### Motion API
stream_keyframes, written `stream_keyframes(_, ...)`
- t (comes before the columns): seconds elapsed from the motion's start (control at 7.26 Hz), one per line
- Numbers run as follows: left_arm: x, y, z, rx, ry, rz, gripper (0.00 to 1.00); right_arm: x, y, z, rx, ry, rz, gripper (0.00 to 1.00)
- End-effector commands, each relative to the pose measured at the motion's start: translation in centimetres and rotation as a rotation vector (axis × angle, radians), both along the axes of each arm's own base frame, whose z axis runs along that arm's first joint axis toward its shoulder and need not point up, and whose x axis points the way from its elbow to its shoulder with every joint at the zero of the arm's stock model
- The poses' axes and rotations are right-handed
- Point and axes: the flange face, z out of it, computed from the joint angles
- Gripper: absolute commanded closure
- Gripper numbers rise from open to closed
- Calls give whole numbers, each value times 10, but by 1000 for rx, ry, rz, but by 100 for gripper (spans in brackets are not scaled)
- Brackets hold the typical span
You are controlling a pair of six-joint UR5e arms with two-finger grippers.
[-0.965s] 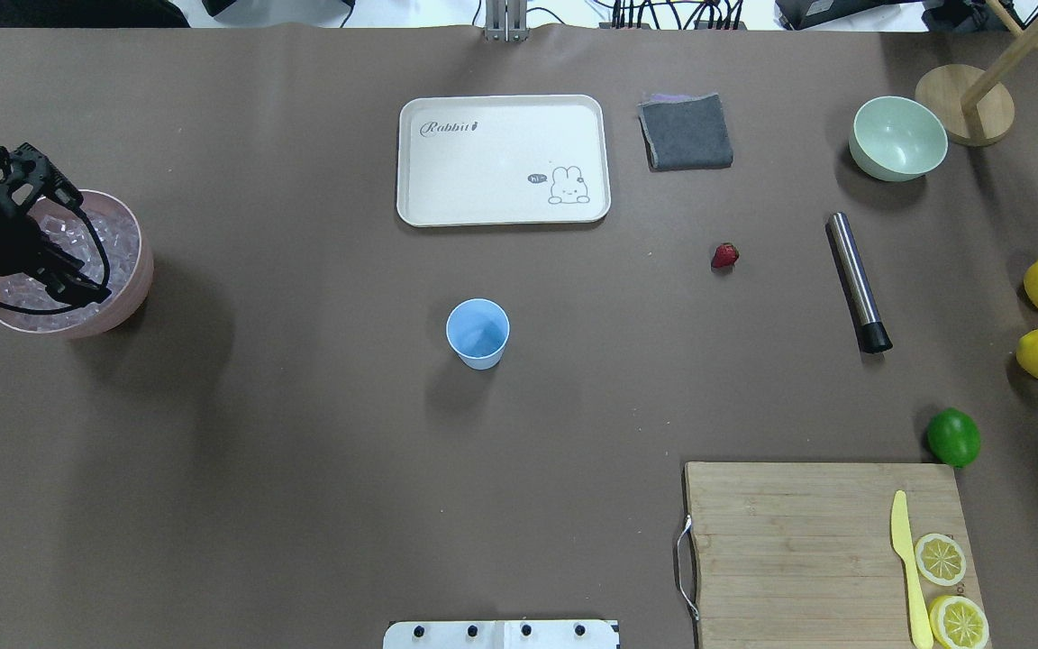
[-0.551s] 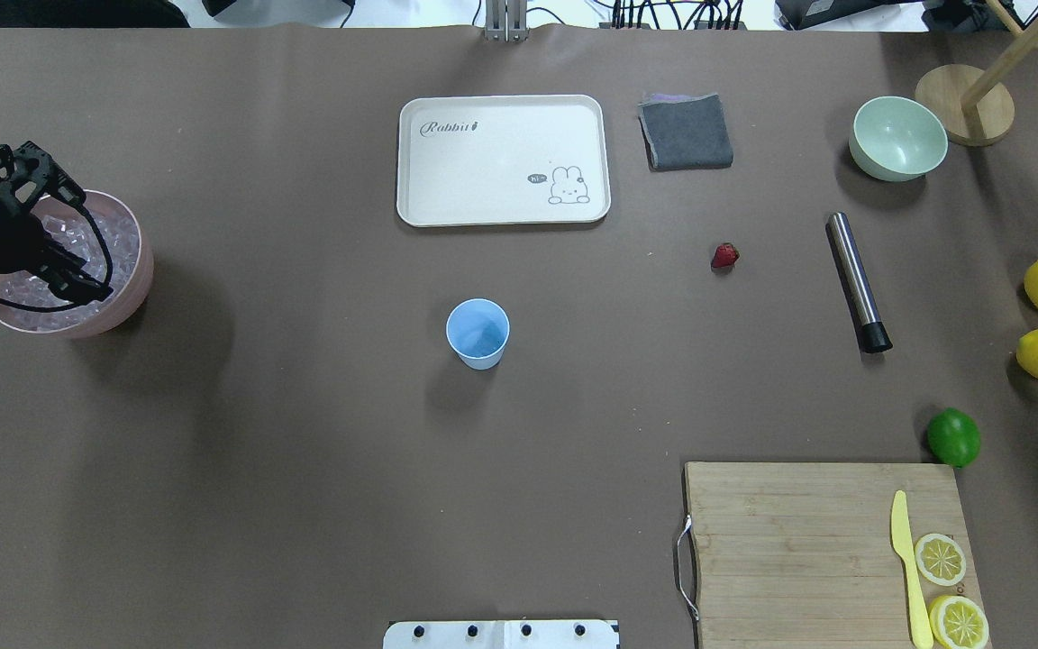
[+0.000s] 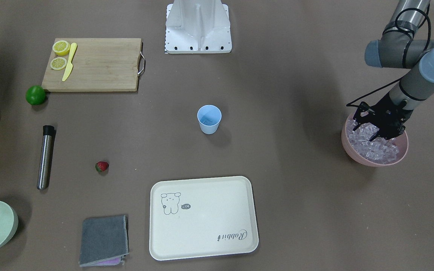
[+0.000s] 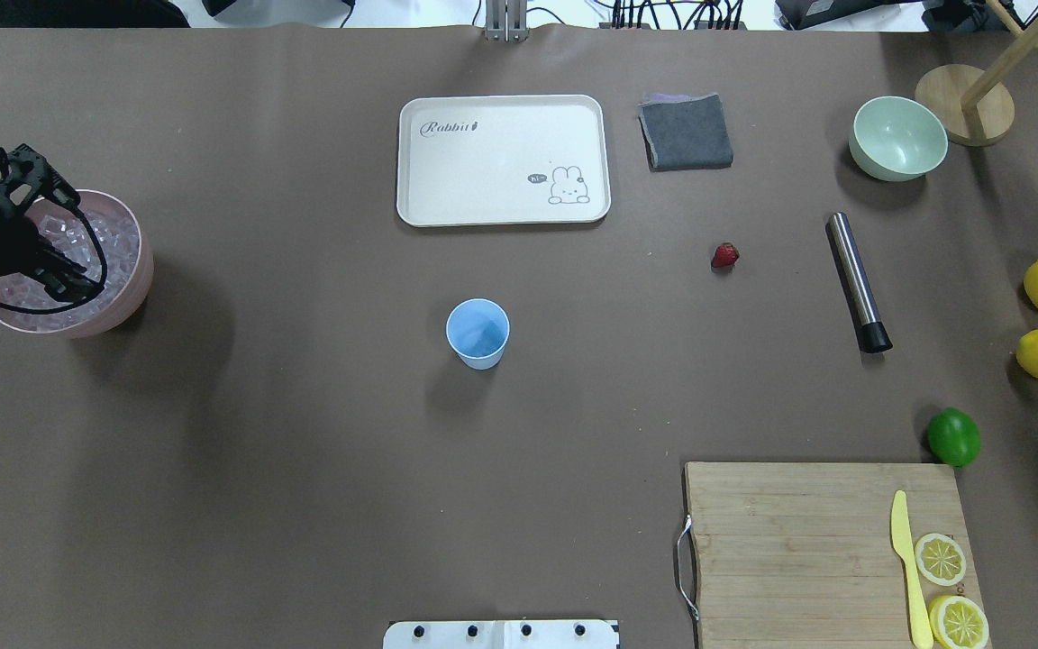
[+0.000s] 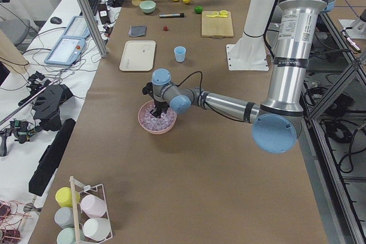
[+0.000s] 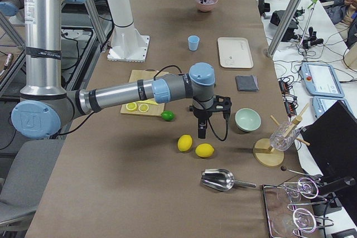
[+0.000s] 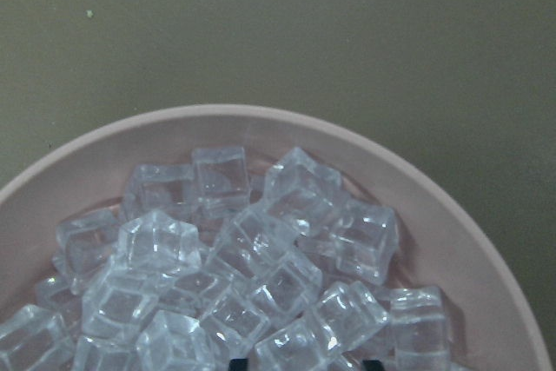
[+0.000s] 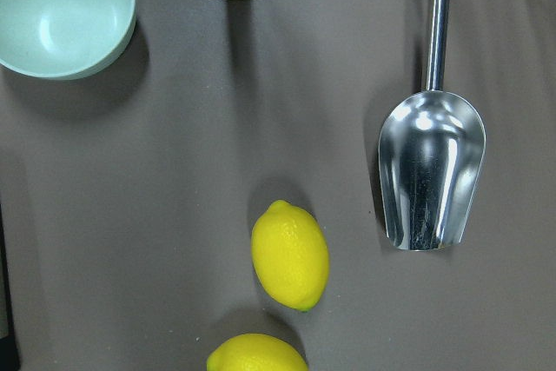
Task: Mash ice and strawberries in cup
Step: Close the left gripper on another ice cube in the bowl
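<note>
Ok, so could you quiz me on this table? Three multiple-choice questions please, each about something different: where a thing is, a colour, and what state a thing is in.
1. Where is the strawberry?
A) inside the cup
B) lying on the bare table
C) on a lemon slice

2. What colour is the bowl that holds the ice?
A) mint green
B) blue
C) pink

3. How does the cup stand?
A) upright and empty
B) tipped on its side
C) upright, full of ice

Answers:
1 B: the strawberry lies alone on the brown table, apart from the cup.
2 C: the heap of clear cubes sits in the pink bowl.
3 A: the overhead view looks straight down onto the cup's bare blue bottom.
</note>
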Motion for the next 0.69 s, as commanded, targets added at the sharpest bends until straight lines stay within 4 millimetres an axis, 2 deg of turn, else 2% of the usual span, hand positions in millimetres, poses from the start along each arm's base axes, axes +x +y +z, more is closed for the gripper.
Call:
stream_keyframes(0.0, -11, 6, -7, -2, 15, -5, 100, 0, 0, 0, 1, 0, 0, 0)
stream_keyframes(0.14, -28, -3, -12, -31, 43, -18, 100, 0, -1, -1, 3, 0, 0, 0)
stream_keyframes(0.28, -37, -7, -19, -44, 78, -13, 100, 0, -1, -2, 4, 0, 0, 0)
stream_keyframes(0.55, -30, -27, -59, -28, 127, -5, 100, -1, -4, -5, 10, -1, 0, 0)
